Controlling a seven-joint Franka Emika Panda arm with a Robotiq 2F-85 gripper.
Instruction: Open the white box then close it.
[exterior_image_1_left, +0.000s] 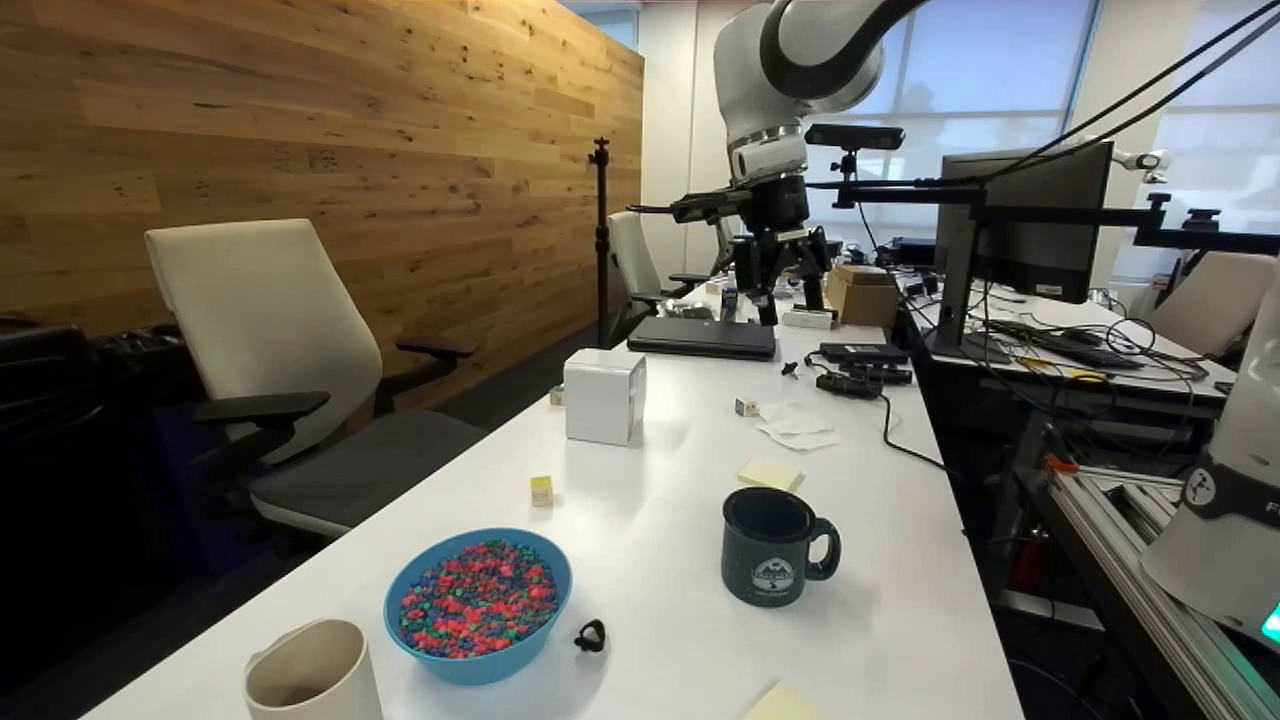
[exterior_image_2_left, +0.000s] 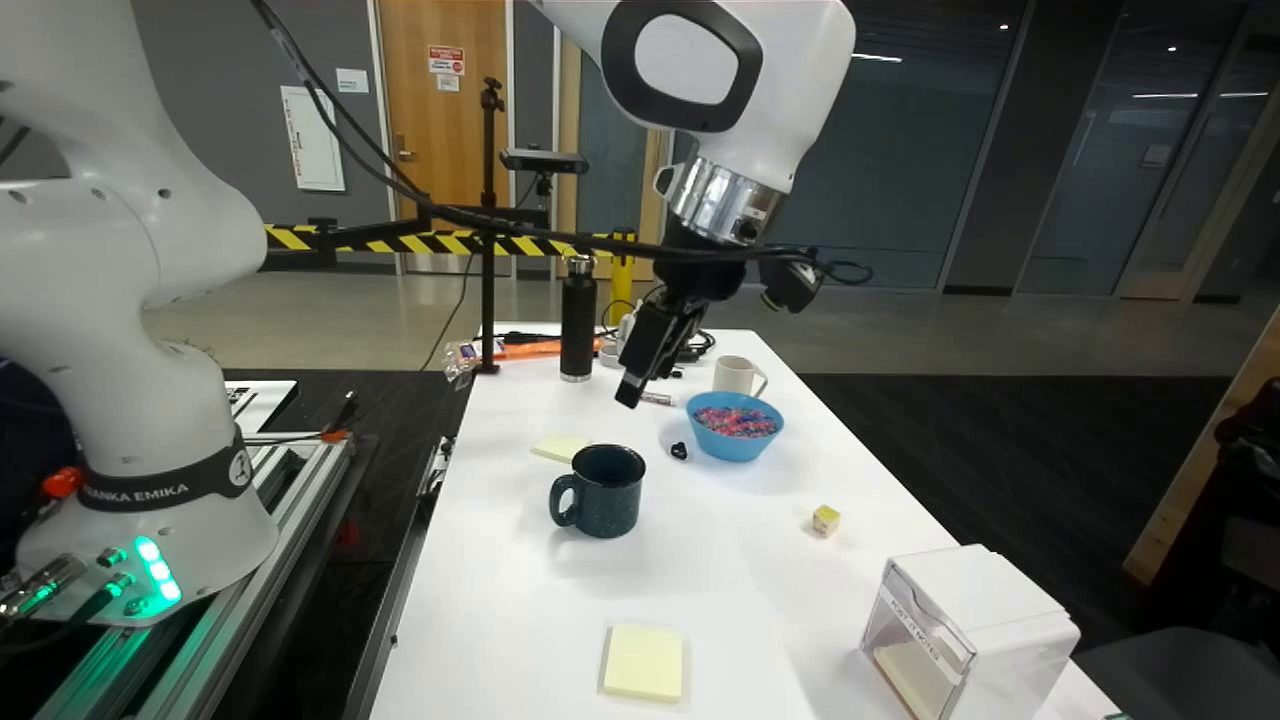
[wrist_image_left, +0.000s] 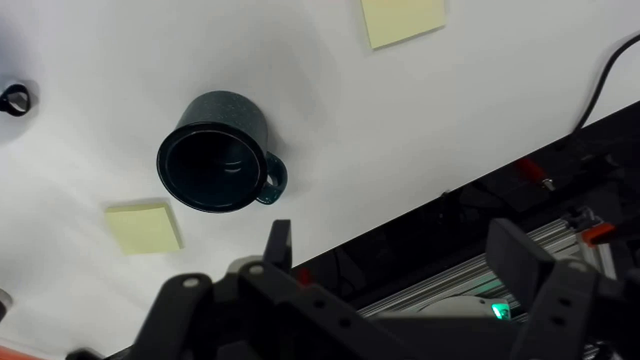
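Observation:
The white box (exterior_image_1_left: 604, 398) stands on the white table in an exterior view, between the blue bowl and a dark laptop. It also shows in an exterior view (exterior_image_2_left: 1010, 610) at the lower right, with its top up and a clear front panel. Pale yellow notes lie inside behind that panel. It is out of the wrist view. My gripper (exterior_image_1_left: 792, 300) hangs high above the table, well apart from the box, and also shows in an exterior view (exterior_image_2_left: 640, 370). In the wrist view its fingers (wrist_image_left: 390, 245) are wide apart with nothing between them.
A dark mug (wrist_image_left: 225, 112) stands near the table edge, also in an exterior view (exterior_image_2_left: 610, 500). A blue bowl (exterior_image_2_left: 735, 447) of coloured bits and a cream cup (exterior_image_2_left: 735, 375) stand beyond. Sticky notes (exterior_image_2_left: 643, 664), a small yellow cube (exterior_image_2_left: 826, 520) and a laptop (exterior_image_1_left: 700, 338) lie about.

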